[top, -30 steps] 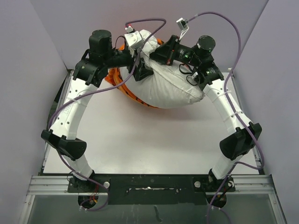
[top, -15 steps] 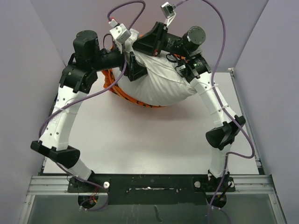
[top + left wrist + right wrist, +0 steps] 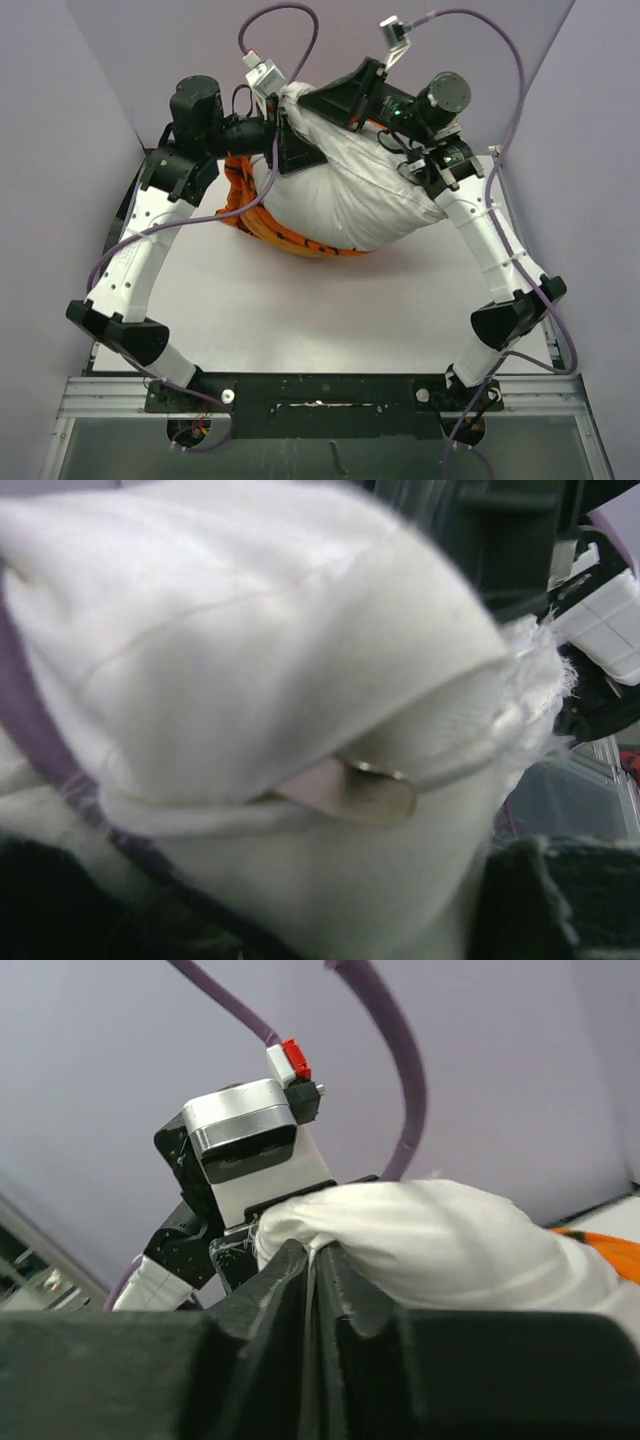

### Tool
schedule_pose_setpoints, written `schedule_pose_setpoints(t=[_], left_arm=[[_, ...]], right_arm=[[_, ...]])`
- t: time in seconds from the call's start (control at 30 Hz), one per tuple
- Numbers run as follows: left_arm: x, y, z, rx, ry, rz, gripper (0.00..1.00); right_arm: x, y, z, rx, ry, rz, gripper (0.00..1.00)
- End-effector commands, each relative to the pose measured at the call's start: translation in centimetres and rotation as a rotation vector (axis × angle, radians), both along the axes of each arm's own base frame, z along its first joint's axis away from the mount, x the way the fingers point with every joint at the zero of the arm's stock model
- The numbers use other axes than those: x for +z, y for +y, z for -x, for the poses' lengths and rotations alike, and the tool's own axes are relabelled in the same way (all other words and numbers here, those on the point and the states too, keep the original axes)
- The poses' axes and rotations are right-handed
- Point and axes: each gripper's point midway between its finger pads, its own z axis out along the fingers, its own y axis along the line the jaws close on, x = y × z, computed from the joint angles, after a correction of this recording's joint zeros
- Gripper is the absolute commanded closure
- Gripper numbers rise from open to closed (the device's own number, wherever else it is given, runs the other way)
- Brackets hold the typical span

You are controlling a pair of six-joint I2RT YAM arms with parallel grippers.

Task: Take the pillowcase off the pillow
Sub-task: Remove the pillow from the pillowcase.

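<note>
Pillowcase (image 3: 243, 196), a bright-orange plush cover printed with black motifs, is the only container here, but doing this step well starts at the fingers. The right gripper (image 3: 314, 1252) has its jaws pressed together on a corner of the plump white seamed pillow (image 3: 350, 200), and white fabric bulges out just above them. The left gripper (image 3: 295, 152) is at the same far end of the pillow, buried in white cloth. Its wrist view shows both fingers with white cloth between them, so it seems to be pinching, not only pushed in.

I judge that the two grippers need different cloth. One should hold the white corner while the other pinches only orange fabric at the open mouth and draws it away from the held corner. If both hold white, the cover will probably just ride along with the pillow. A slow pull seems wise, since plush like this is likely to drag on the cushion and bunch up.

Most of the pillow is bare. It lies across the middle of the far edge of the table (image 3: 300, 310) and seems lifted at the held end. The pillowcase is gathered in folds round the pillow's left side and under its near edge. Only that lower part looks to be inside, and how deep it goes is hidden.
</note>
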Motion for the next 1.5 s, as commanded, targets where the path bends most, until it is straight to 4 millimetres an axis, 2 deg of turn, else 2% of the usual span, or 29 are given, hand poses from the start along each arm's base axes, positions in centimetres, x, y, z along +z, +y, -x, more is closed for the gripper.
schedule_pose_setpoints(t=[0.0, 0.03, 0.1, 0.13, 0.17, 0.2, 0.27, 0.3, 0.37, 0.43, 0.6, 0.67, 0.73, 0.8, 0.87, 1.0, 1.13, 1.23, 1.27, 1.33, 1.37, 1.47], left_arm=[[-0.7, -0.9, -6.4, 0.099, 0.017, 0.063, 1.0], [0.0, -0.4, -7.0, 0.128, 0.016, 0.075, 1.0], [2.2, 0.5, -7.4, 0.146, 0.006, 0.122, 1.0], [3.6, 0.9, -7.4, 0.15, -0.013, 0.147, 1.0], [4.9, 1.2, -7.4, 0.158, -0.045, 0.166, 1.0], [6.2, 1.5, -7.5, 0.173, -0.085, 0.179, 1.0], [8.4, 2.3, -7.6, 0.201, -0.163, 0.194, 1.0], [9.0, 2.5, -7.7, 0.217, -0.19, 0.193, 1.0], [9.9, 3.2, -8.1, 0.247, -0.218, 0.196, 1.0], [10.8, 4.2, -8.7, 0.28, -0.246, 0.202, 1.0], [13.0, 7.0, -10.4, 0.401, -0.377, 0.181, 1.0], [13.3, 8.0, -11.0, 0.443, -0.4, 0.17, 1.0], [12.6, 8.3, -11.8, 0.461, -0.394, 0.15, 1.0], [11.0, 8.0, -12.4, 0.441, -0.349, 0.129, 1.0], [9.0, 7.2, -12.7, 0.401, -0.286, 0.115, 1.0], [6.5, 5.7, -12.3, 0.288, -0.188, 0.116, 1.0], [6.7, 5.4, -10.6, 0.216, -0.194, 0.117, 1.0], [7.4, 5.9, -9.0, 0.19, -0.251, 0.085, 1.0], [7.9, 6.2, -8.2, 0.176, -0.28, 0.076, 0.85], [8.8, 7.4, -6.9, 0.141, -0.332, 0.067, 0.23], [9.4, 8.2, -6.4, 0.142, -0.362, 0.065, 0.05], [11.5, 11.2, -4.2, 0.171, -0.527, 0.03, 0.02]], right_arm=[[4.7, -7.4, -0.6, -0.231, -0.109, -0.07, 0.84], [5.1, -9.6, -1.4, -0.301, -0.138, -0.057, 0.75], [5.5, -13.1, -1.8, -0.403, -0.207, -0.026, 0.67], [5.7, -14.8, -1.8, -0.453, -0.23, -0.013, 0.58], [5.7, -16.4, -1.6, -0.493, -0.254, -0.003, 0.43], [5.7, -18.1, -1.3, -0.536, -0.281, 0.01, 0.36], [5.3, -21.2, -0.5, -0.613, -0.305, 0.04, 0.3], [4.9, -22.2, -0.1, -0.644, -0.313, 0.062, 0.24], [3.5, -23.0, 0.8, -0.738, -0.373, 0.174, 0.17], [1.9, -23.3, 1.7, -0.762, -0.358, 0.203, 0.15], [-4.8, -25.5, 1.2, -0.878, -0.274, 0.242, 0.12], [-7.5, -25.9, 1.2, -0.903, -0.24, 0.25, 0.11], [-9.7, -26.2, 1.5, -0.918, -0.217, 0.256, 0.11], [-11.3, -25.9, 1.8, -0.901, -0.213, 0.235, 0.1], [-12.5, -24.8, 1.8, -0.821, -0.192, 0.215, 0.08], [-13.8, -22.2, -0.4, -0.751, -0.177, 0.244, 0.03], [-13.5, -17.3, -2.4, -0.65, -0.248, 0.307, 0.02], [-11.7, -14.6, -4.1, -0.598, -0.298, 0.272, 0.08], [-10.8, -13.8, -4.4, -0.583, -0.323, 0.249, 0.11], [-9.7, -12.3, -5.0, -0.554, -0.339, 0.225, 0.24], [-9.2, -11.5, -5.3, -0.54, -0.344, 0.216, 0.33], [-7.6, -9.3, -5.7, -0.513, -0.367, 0.172, 0.6]])
